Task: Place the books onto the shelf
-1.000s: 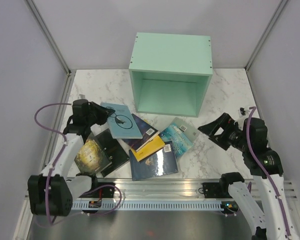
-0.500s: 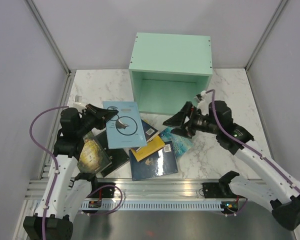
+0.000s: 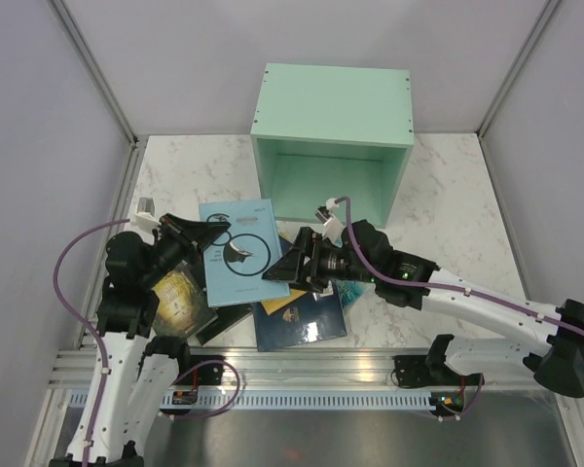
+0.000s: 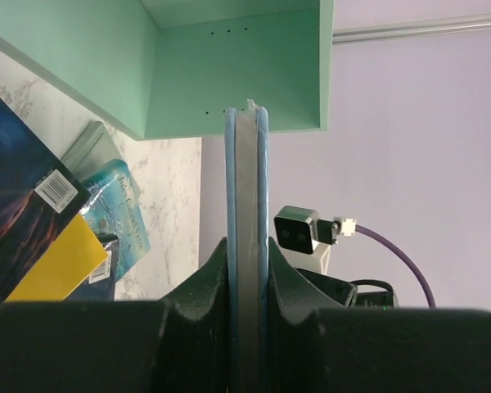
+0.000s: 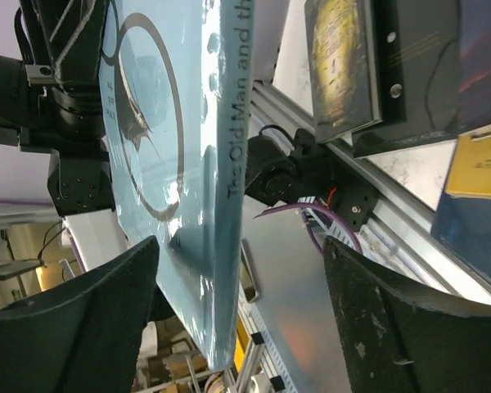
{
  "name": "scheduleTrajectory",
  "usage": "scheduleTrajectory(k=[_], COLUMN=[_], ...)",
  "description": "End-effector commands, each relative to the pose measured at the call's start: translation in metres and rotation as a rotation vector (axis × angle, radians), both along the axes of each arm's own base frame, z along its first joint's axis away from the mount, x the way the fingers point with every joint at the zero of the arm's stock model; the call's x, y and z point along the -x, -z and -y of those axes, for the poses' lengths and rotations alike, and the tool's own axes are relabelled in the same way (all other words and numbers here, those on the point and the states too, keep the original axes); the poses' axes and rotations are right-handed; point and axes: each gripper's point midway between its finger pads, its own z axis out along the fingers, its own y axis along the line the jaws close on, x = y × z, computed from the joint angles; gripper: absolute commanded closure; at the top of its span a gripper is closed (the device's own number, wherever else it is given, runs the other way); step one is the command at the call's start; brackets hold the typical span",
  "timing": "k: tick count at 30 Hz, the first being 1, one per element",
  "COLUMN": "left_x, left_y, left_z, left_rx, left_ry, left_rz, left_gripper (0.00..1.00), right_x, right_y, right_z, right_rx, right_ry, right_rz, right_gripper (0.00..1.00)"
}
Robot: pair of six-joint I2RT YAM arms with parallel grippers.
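You had the left gripper (image 3: 197, 232) clamped on the light blue book (image 3: 238, 251), lifting it above the pile (image 3: 297, 311) with its free edge toward the right gripper (image 3: 287, 261). Those jaws stood apart astride that edge, apparently for a handover. The shelf (image 3: 331, 107) sat just beyond both grippers, open front facing them.

One mint shelf (image 3: 331, 107), two tools (left tool (image 3: 208, 233), right tool (image 3: 288, 269)), one light blue book (image 3: 237, 257), plus at least five other books (image 3: 302, 319), overlapping, so fuzzy.
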Motion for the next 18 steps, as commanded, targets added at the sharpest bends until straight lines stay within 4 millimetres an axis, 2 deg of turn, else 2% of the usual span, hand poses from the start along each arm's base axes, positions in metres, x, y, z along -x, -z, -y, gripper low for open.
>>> scheduleTrajectory(k=[1,3,4,5,6,8,10,11,12,15,16,17,18], left_x=[0.013,0.018,0.019,0.019,0.022,0.024,0.024,0.026,0.022,0.024,0.019,0.021,0.021], left_y=[-0.021,-0.022,-0.024,-0.021,-0.023,-0.023,-0.021,-0.022,-0.02,-0.029,-0.028,-0.043,-0.041], left_z=[0.003,0.001,0.0,0.0,0.0,0.0,0.001,0.002,0.003,0.005,0.005,0.005,0.005], left_rx=[0.113,0.137,0.142,0.144,0.146,0.14,0.118,0.086,0.065,-0.03,-0.057,-0.106,-0.131], left_ry=[0.014,-0.001,-0.005,-0.007,-0.005,0.0,0.006,0.017,0.028,0.062,0.068,0.078,0.085], left_rz=[0.032,0.045,0.053,0.049,0.06,0.058,0.047,0.046,0.034,0.056,0.043,0.097,0.076], left_gripper=[0.98,0.98,0.98,0.98,0.98,0.98,0.95,0.89,0.72,0.43,0.41,0.39,0.32], right_x=[0.0,0.007,0.007,0.009,0.009,0.007,0.005,0.005,0.003,-0.006,-0.01,-0.021,-0.026], right_y=[-0.039,-0.043,-0.046,-0.048,-0.054,-0.064,-0.073,-0.068,-0.075,-0.08,-0.09,-0.086,-0.095], right_z=[-0.025,-0.032,-0.034,-0.035,-0.033,-0.028,-0.018,-0.013,-0.006,0.016,0.023,0.036,0.047], right_rx=[-0.138,-0.149,-0.153,-0.157,-0.167,-0.18,-0.173,-0.134,-0.135,-0.068,-0.065,-0.022,-0.024], right_ry=[0.002,-0.017,-0.019,-0.021,-0.018,-0.001,0.031,0.041,0.067,0.129,0.147,0.189,0.22], right_rz=[0.038,0.045,0.05,0.054,0.067,0.092,0.125,0.124,0.145,0.19,0.217,0.209,0.222], right_gripper=[0.21,0.3,0.41,0.47,0.59,0.77,1.0,1.0,1.0,1.0,1.0,1.0,1.0])
